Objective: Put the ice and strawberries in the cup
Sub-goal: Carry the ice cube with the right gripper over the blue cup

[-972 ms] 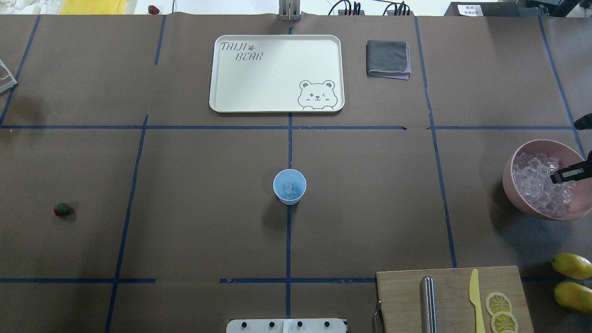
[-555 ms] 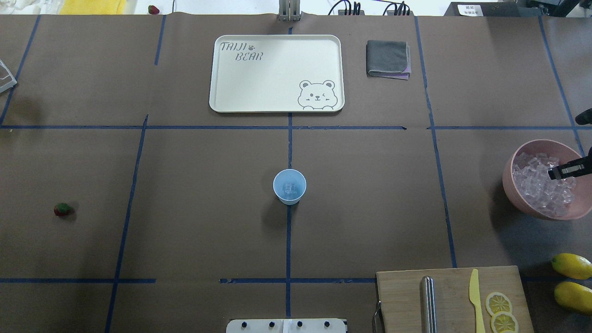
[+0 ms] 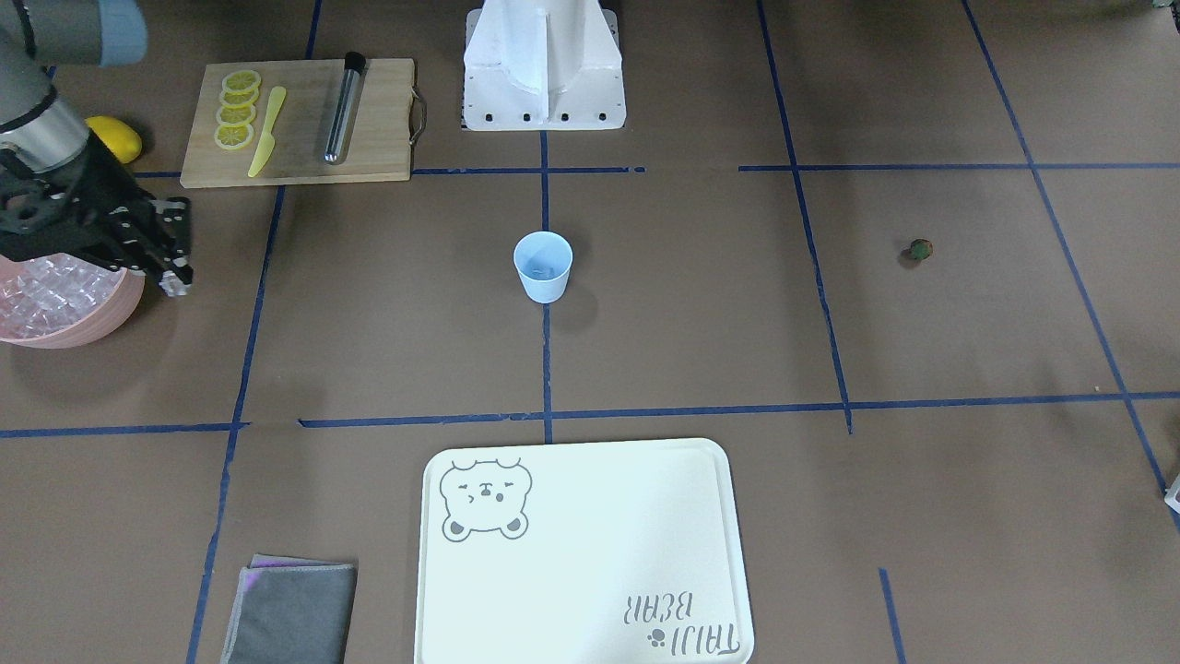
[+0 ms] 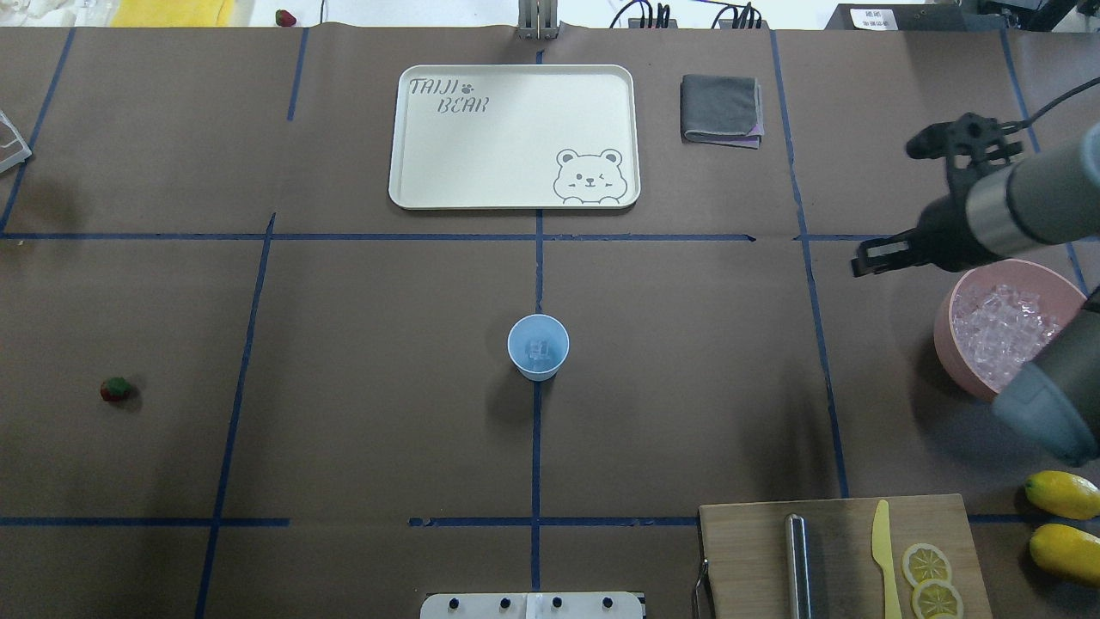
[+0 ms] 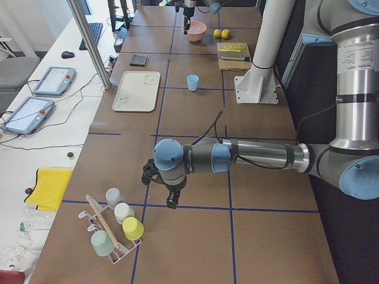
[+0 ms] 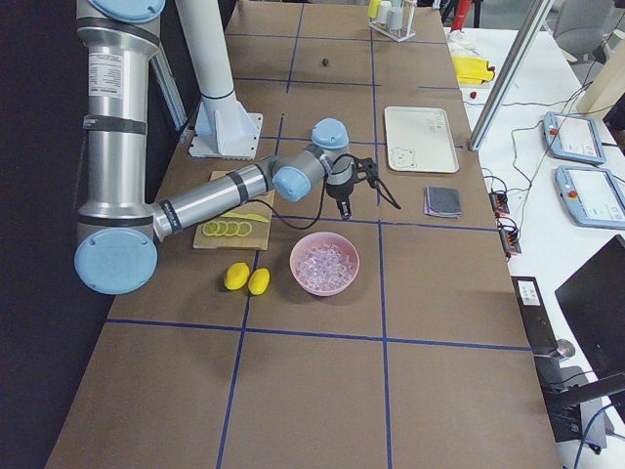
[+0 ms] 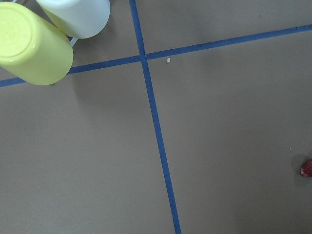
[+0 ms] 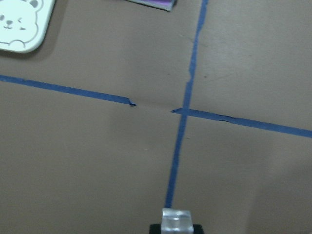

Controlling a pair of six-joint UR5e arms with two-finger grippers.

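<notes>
we see the right gripper (image 4: 863, 260) clamped on one ice cube (image 8: 177, 220), above the counter (image 4: 687, 387), well right of the cup (image 4: 538, 346). cup has ice (image 4: 539, 349) inside. strawberry (image 4: 116, 389) sits far left of the cup. left gripper (image 5: 172, 204) is even farther left; we can't tell its opening.

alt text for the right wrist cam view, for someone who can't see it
A clear ice cube sits pinched in the right tool at the bottom edge, above a brown table crossed by blue tape lines. A corner of the bear tray shows top left.
</notes>
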